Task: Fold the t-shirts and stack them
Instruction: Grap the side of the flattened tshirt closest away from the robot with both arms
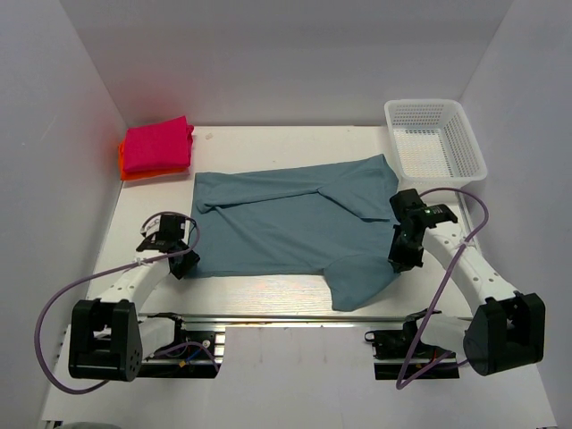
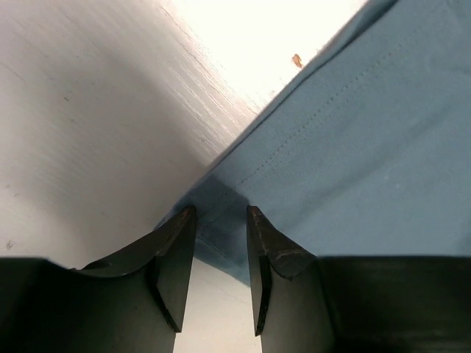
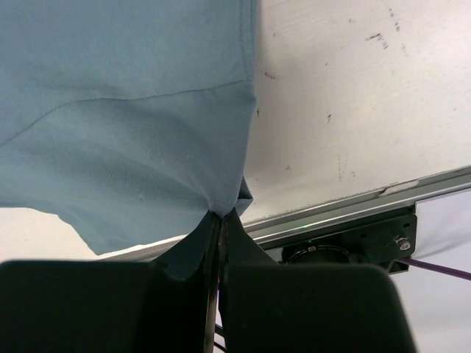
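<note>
The teal-blue t-shirt [image 1: 295,223] lies spread across the middle of the table, its right sleeve hanging toward the front. The folded magenta-pink t-shirt [image 1: 159,145] sits on the folded orange-red t-shirt [image 1: 134,170] at the back left. My left gripper [image 1: 185,264] is open at the shirt's near left corner; in the left wrist view the hem corner [image 2: 221,220] lies between the jaws of the left gripper [image 2: 221,213]. My right gripper [image 1: 399,261] is shut on the teal shirt's right edge, and in the right wrist view the right gripper [image 3: 221,217] pinches the cloth [image 3: 132,125] and lifts it.
A white mesh basket [image 1: 435,138] stands at the back right. A metal rail [image 1: 295,317] runs along the table's front edge between the arm bases. White walls close in the left, back and right sides.
</note>
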`<state>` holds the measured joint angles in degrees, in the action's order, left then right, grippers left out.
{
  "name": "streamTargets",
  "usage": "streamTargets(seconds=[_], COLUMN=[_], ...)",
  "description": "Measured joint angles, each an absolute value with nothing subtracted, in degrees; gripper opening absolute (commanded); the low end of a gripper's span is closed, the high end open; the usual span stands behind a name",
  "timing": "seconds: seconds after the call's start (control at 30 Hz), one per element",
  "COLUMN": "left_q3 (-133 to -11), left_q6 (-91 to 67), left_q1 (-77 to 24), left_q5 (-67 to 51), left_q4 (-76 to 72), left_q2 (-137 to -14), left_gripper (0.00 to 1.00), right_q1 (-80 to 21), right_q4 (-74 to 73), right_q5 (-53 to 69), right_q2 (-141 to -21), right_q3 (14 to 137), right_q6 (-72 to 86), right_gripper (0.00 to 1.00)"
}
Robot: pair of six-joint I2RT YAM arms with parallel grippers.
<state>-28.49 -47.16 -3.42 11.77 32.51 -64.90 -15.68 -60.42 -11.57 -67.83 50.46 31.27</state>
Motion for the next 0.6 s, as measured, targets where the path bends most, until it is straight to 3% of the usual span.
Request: streamTargets(seconds=[0.23,0.3,0.37,0.4,0.47,0.5,0.6], left_q3=[-31.0,-31.1,-30.8,-30.5,-29.7,-29.3,-29.3], left_q6=[-49.3,-49.1,-47.9,-47.3,-46.3,-45.9,-45.3], left_q1=[-3.4,-3.6,-3.7,-3.8,-3.8,-3.8,-3.8], left_q5=[13.0,13.3,12.9,12.6,11.7,11.3,11.2], left_q4=[35.0,35.8,36.4,36.8,37.3,37.6,38.6], left_q2=[-68.1,-67.5,-66.2,-65.2,-62.6,-60.8,-55.8], left_gripper=[0.46,0.6,0.68,0.71,0.79,0.88,0.91], right_q1=[-13.9,-13.8,-13.8,-13.8,-13.9,-13.9,-14.0], right_q4=[-59.9,-59.5,-59.4,-59.4,-59.3,-59.3,-58.5], right_q5=[-10.7,-9.8,-8.5,-7.9,-7.9,-8.0,-8.5], right_q2=[-68.0,-68.0,-68.0,-68.1,-68.1,-68.0,-65.5], right_q3=[50.4,49.4,48.2,47.7,47.0,46.9,47.2], right_q6=[30.5,29.7,29.1,28.6,27.4,27.0,24.9], right_gripper=[0.0,0.04,0.28,0.48,0.58,0.64,0.84])
